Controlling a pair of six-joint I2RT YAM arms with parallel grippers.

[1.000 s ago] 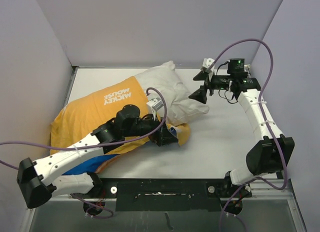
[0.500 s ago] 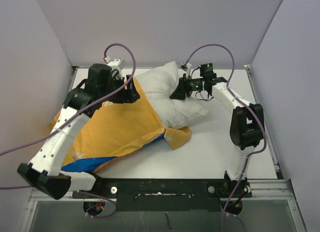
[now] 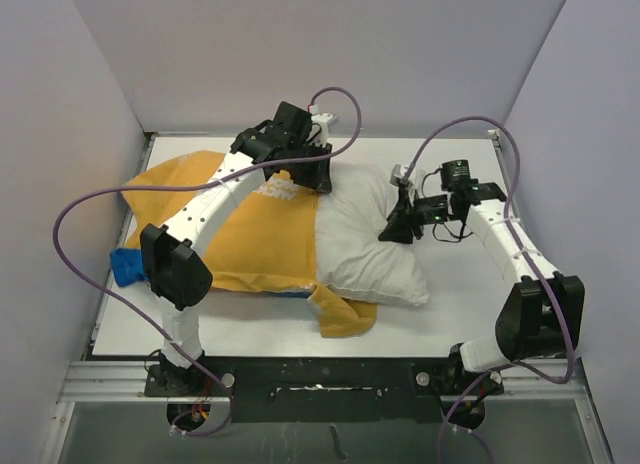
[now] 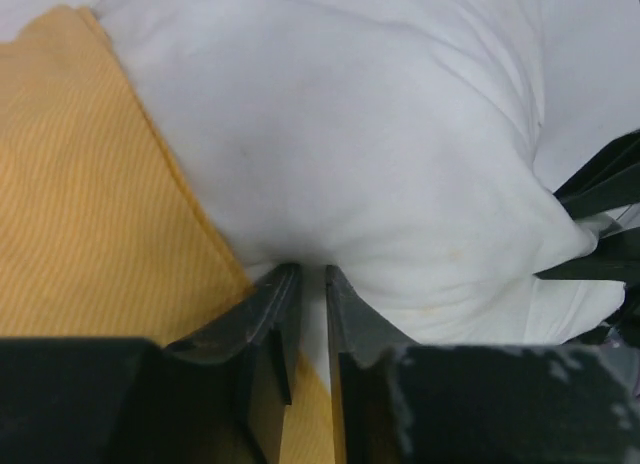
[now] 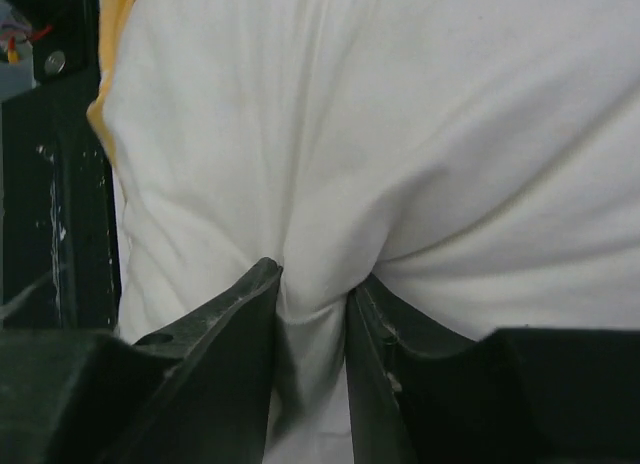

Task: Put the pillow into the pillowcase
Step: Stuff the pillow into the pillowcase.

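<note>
A: On the counter (image 3: 460,314), seen from overhead, how far along is the job?

B: About halfway, by the look of it. The pillow (image 3: 375,249) has its left part inside the pillowcase (image 3: 250,234), which lies yellow side up. Its right part lies bare. That part has yet to go in, with the hem drawn over it.

A: And the count?

B: One pillow, one pillowcase, two arms. The left pincer (image 3: 315,174) sits at the far edge, where yellow meets white. The right pincer (image 3: 395,227) is on the pillow's exposed side.

A: What does the left wrist view add?

B: The left pincer (image 4: 310,284) is almost closed, with a thin fold of white pillow (image 4: 380,134) cloth between its jaws. It grips right at the pillowcase (image 4: 90,214) hem, and it's unclear whether the hem is caught too.

A: And the right wrist view?

B: The right pincer (image 5: 312,284) is narrowed onto a pinched ridge of the pillow (image 5: 400,114). A sliver of yellow pillowcase (image 5: 112,44) shows at the upper left.
</note>
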